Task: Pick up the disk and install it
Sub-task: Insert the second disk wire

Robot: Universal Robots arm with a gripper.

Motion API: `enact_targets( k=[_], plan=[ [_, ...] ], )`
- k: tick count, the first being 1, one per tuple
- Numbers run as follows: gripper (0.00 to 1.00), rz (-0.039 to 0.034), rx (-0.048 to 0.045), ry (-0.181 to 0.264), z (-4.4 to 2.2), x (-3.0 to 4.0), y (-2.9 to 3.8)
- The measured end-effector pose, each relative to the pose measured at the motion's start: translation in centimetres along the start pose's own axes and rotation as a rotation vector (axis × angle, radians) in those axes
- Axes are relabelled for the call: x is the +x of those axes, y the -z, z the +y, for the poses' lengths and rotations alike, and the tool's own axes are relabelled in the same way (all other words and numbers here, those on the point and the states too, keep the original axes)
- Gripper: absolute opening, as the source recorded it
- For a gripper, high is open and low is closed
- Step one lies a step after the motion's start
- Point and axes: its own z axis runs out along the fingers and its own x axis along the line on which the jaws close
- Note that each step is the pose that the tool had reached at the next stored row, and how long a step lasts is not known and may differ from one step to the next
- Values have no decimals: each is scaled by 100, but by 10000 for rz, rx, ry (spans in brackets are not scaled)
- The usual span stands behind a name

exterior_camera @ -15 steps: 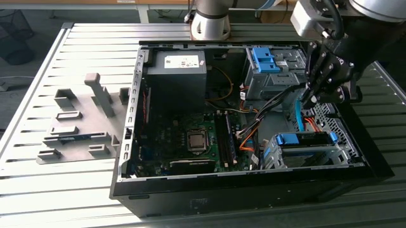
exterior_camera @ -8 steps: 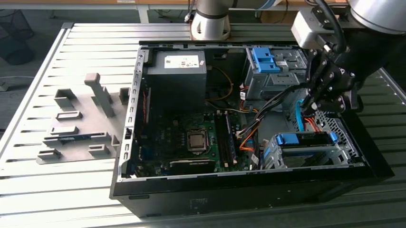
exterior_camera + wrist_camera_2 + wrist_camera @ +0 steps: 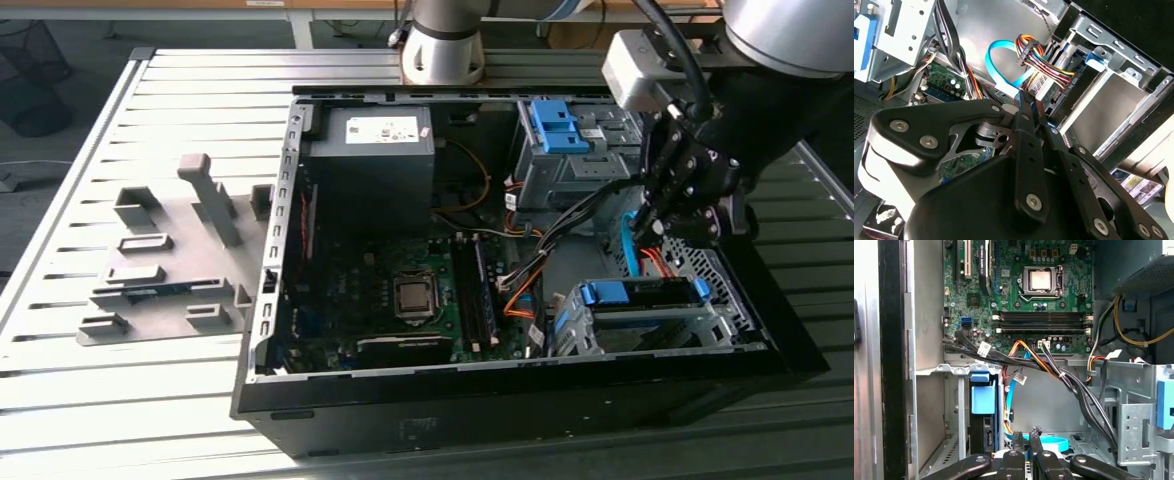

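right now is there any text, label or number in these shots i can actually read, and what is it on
None can be read.
White sticker on the power supply: print too small.
Markings on the motherboard: blurred.
Tag on the black cable bundle: unreadable.
Colourful sticker by the case edge: unreadable.

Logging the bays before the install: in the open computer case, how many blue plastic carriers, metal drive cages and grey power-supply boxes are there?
Blue plastic carriers: 2
Metal drive cages: 2
Grey power-supply box with white sticker: 1
Total: 5
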Motion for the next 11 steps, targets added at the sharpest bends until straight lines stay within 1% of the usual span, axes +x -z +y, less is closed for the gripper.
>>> enact_targets(
  k=[3,8,11],
  plan=[
    [16,0,1,-3,0,41,-10],
    [16,-38,11,0,-2,121,-35],
    [16,-47,21,1,-3,169,-48]
  ],
)
